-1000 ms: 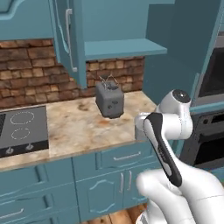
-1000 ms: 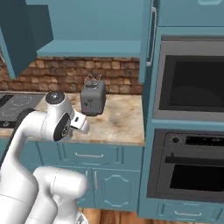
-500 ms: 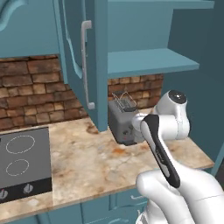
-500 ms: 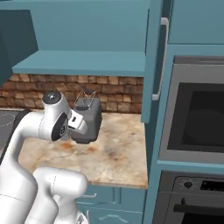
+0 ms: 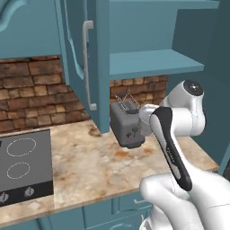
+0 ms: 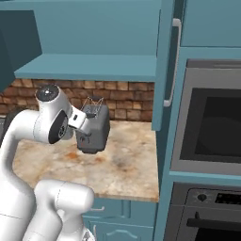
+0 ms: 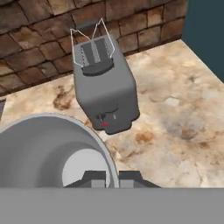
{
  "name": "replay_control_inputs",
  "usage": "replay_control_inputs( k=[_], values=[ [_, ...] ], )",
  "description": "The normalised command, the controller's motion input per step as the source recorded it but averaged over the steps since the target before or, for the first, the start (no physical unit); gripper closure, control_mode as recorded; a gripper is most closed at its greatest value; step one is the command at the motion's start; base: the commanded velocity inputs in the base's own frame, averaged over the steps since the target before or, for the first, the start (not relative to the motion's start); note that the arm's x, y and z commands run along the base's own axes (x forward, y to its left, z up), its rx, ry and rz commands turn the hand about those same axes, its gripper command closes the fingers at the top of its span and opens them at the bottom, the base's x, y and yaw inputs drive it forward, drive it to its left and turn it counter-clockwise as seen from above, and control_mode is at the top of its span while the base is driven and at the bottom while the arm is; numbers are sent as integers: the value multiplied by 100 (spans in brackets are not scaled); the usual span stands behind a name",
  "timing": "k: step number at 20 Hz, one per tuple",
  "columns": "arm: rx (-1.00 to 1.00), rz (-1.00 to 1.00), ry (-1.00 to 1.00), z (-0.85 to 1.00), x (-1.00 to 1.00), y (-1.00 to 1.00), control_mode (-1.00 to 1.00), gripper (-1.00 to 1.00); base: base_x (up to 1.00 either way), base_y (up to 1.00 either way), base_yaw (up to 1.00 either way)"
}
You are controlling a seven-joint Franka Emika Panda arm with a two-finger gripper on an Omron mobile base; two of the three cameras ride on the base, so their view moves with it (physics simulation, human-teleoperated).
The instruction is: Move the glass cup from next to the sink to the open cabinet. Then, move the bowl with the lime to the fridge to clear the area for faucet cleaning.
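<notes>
In the hand view the glass cup (image 7: 48, 153) is a grey round shape at the lower left, its rim running between my two dark fingertips. My gripper (image 7: 107, 178) is shut on that rim and holds the cup above the counter, in front of a toaster. The open cabinet has a bare teal shelf (image 5: 152, 63) above the counter, also seen from the other side as the shelf (image 6: 89, 66). My arm's wrist (image 5: 146, 117) hangs just below shelf height. The bowl with the lime, the sink and the fridge are out of view.
A grey toaster (image 5: 128, 126) (image 6: 94, 127) (image 7: 105, 87) stands on the marble counter (image 5: 90, 166) under the shelf. The open cabinet door (image 5: 90, 63) juts out to the left of it. A cooktop (image 5: 22, 166) lies far left. Wall ovens (image 6: 207, 122) stand to the right.
The base has driven closer to the counter, so the cabinet, the shelf and the toaster look larger and nearer. The arm has risen a little and keeps its grip on the cup.
</notes>
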Motion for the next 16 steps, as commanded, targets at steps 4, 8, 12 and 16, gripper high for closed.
replay_control_inputs(
  k=[4, 8, 12, 16],
  values=[
    [12, -10, -29, 100, -56, -31, -100, 100, 0, 0, 0],
    [15, -18, -26, 100, -28, -20, -100, 100, 0, 0, 0],
    [20, -25, -14, 100, -2, -5, -100, 100, 0, 0, 0],
    [26, -30, -3, 100, 10, 0, -100, 100, 0, 0, 0]
  ],
)
